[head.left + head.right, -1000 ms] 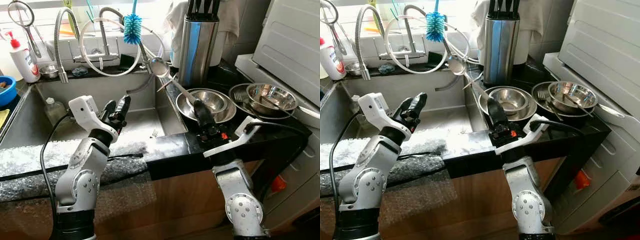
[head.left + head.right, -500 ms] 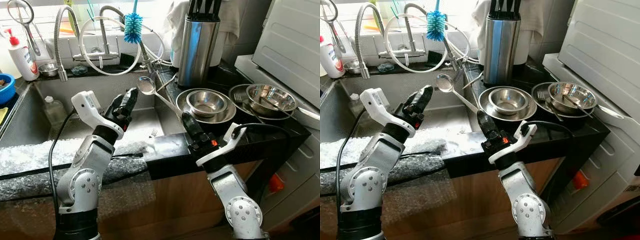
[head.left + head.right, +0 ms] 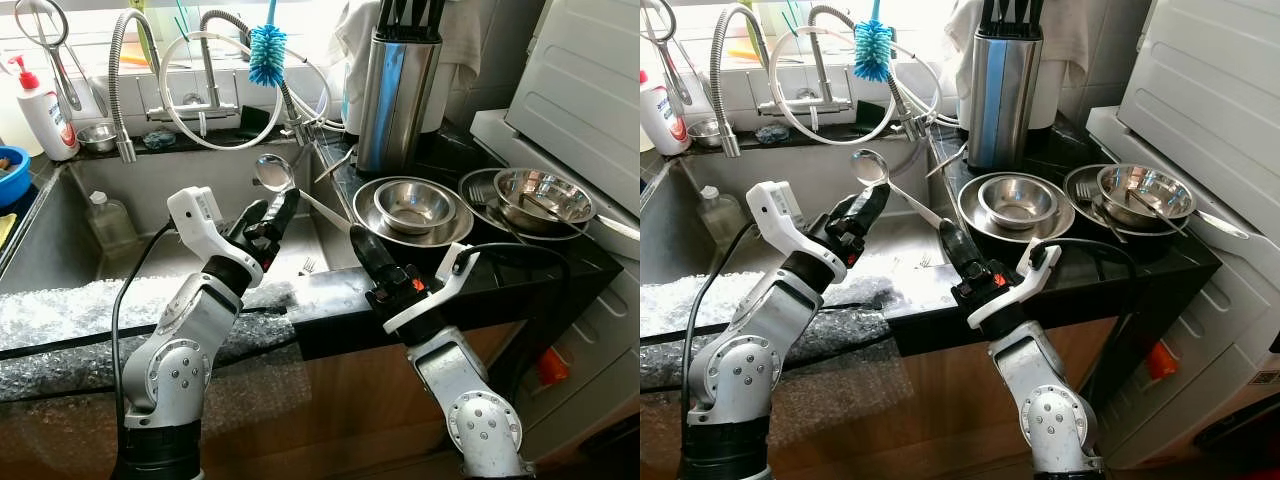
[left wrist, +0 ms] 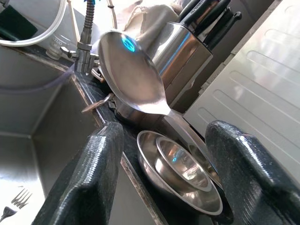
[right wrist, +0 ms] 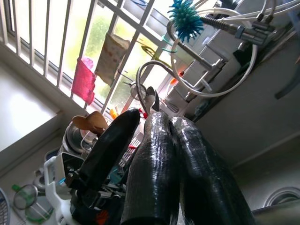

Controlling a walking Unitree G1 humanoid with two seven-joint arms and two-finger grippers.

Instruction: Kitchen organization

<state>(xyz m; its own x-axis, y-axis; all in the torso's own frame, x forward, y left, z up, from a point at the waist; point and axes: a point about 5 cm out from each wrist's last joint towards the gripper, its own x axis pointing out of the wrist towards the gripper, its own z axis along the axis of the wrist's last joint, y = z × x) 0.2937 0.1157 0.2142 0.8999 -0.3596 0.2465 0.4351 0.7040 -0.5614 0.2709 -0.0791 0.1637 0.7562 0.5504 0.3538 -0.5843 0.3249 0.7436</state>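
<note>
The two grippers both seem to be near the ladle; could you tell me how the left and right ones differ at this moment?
The right gripper is shut on the ladle's handle, while the left gripper is open with its fingers on either side of the ladle, not touching it. The right gripper sits at the handle's lower end above the counter edge; the left gripper is over the sink, just below the bowl end. Both have long black fingers and point toward the faucet wall.

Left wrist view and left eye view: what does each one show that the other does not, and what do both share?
Left wrist view alone: the ladle bowl seen close, framed between the open fingers of the left gripper, touching neither. Left eye view alone: the right gripper shut on the ladle's handle, the soap bottle, the blue brush. Both: the ladle, the nested steel bowls, the knife block, the fork in the sink.
</note>
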